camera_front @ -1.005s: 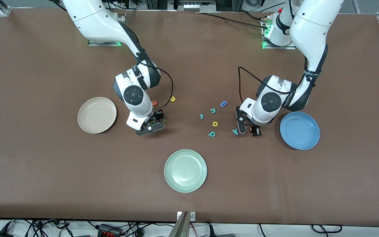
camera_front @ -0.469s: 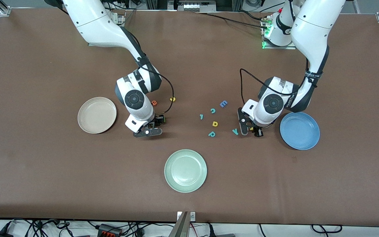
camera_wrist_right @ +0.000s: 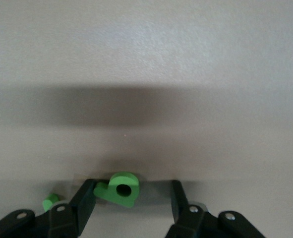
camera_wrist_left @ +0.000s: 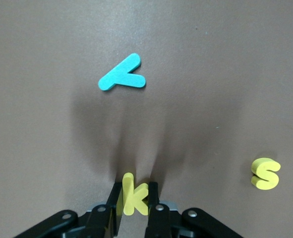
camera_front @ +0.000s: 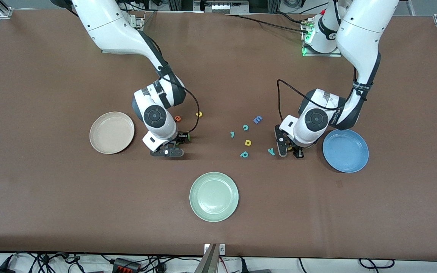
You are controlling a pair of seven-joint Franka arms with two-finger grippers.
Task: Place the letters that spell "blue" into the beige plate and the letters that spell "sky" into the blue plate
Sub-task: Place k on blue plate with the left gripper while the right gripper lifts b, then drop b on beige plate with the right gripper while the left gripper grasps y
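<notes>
Left end effector [camera_wrist_left: 134, 210] clenched on the yellow k [camera_wrist_left: 134, 196], down at the worktop just beside the blue plate [camera_front: 345, 150]; k upright between the fingers, stem along the finger line. Teal y [camera_wrist_left: 122, 78] flat on the worktop close by, apart from the fingers, long axis roughly crosswise to them, tail toward the plate side. Yellow s [camera_wrist_left: 265, 173] flat, well off to one side, apart from everything. Left arm reaching down from its base at the robots' edge, elbow high, wrist bent toward the middle of the worktop.

Right end effector [camera_wrist_right: 129, 208] spread, low over the worktop next to the beige plate [camera_front: 112, 132], straddling the green b [camera_wrist_right: 119, 188]; b flat, one finger close against its stem, the other clear of it. Thin green l [camera_wrist_right: 50, 201] outside the fingers, just beside one. Right arm folded down from its base likewise, wrist over the letters.

Orange-red e [camera_front: 178, 118] and yellow u [camera_front: 199, 113] flat by the right wrist, toward the robots' edge, cable looped between them. Toward the middle, a loose cluster: blue capital E [camera_front: 257, 119], teal c [camera_front: 245, 127], small teal piece [camera_front: 232, 134], yellow d-like letter [camera_front: 247, 142], teal p [camera_front: 244, 154]. Pale green plate [camera_front: 214, 196] toward the camera-side edge, away from both arms.
</notes>
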